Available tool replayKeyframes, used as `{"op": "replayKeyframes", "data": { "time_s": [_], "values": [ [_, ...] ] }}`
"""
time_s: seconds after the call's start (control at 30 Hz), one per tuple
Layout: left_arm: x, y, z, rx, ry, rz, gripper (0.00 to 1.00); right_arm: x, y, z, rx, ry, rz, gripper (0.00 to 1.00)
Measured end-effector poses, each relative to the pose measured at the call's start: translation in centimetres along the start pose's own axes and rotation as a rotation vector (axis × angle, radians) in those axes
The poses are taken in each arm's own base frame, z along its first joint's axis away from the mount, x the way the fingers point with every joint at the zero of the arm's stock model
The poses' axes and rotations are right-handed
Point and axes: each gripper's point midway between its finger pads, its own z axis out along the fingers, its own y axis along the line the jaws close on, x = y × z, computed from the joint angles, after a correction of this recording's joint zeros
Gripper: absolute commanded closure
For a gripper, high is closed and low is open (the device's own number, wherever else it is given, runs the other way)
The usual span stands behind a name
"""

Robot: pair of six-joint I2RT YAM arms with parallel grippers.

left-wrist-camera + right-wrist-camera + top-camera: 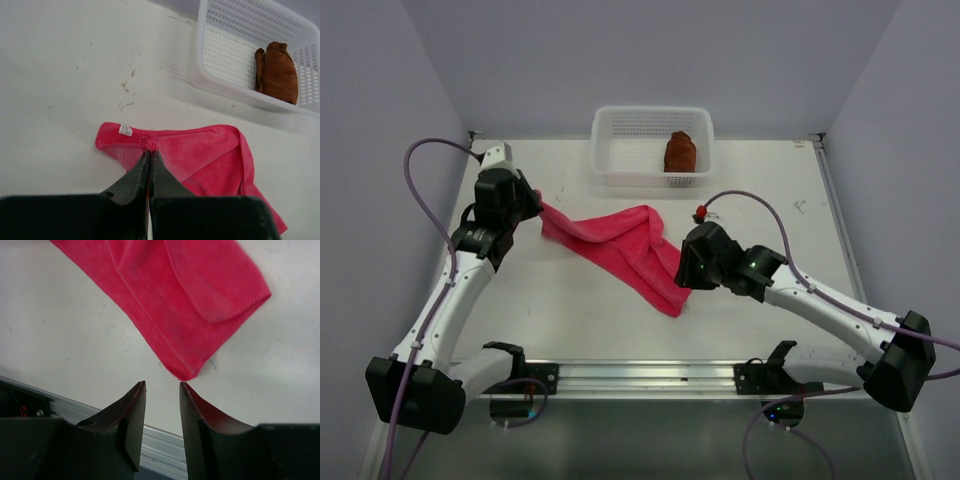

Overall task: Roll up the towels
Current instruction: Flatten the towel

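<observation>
Pink towel: lies on the bench in front of the white mesh basket, on its near side, stretched as a loose diagonal band from front-left of the basket to a pointed corner further forward. Soft, fleecy cloth with a stitched hem; folded over itself along one long edge, with a small white label near the pinched end.

Rust-brown towel: sits inside the basket, towards its right half, as a compact upright bundle of plush cloth; touches the basket floor, and whether it leans on the wall cannot be told.

Basket: rectangular, thin white plastic, perforated floor and walls, rounded rim; stands at the far edge of the bench against the back wall.

Left tool: front-left of the basket, clamped tight on a small bunch of the pink towel's upper end.

Right tool: in front of the basket, jaws parted with nothing between them, tips just short of the towel's lower corner.

Bench: matt white, faintly scuffed, with a few brownish specks left of the basket. Plain pale grey-lilac walls on three sides; metal rail along the near edge.
</observation>
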Motion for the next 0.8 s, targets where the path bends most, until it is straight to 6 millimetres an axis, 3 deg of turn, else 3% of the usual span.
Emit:
{"op": "replayKeyframes", "data": {
  "time_s": [0.1, 0.17, 0.37, 0.8],
  "values": [
    [0.2, 0.8, 0.2, -0.037, -0.003, 0.009, 1.00, 3.8, -1.3, 0.7, 0.032, 0.058, 0.063, 0.62],
    [0.3, 1.2, 0.2, -0.058, -0.007, 0.013, 1.00, 5.2, -2.0, 1.0, 0.048, 0.074, 0.116, 0.60],
    [0.9, 2.6, 0.4, -0.114, -0.007, 0.025, 1.00, 7.7, -2.7, 2.2, 0.055, 0.097, 0.237, 0.61],
    [2.2, 3.8, 0.7, -0.157, 0.009, 0.040, 1.00, 8.8, -1.3, 5.5, 0.063, 0.134, 0.349, 0.61]
  ]
}}
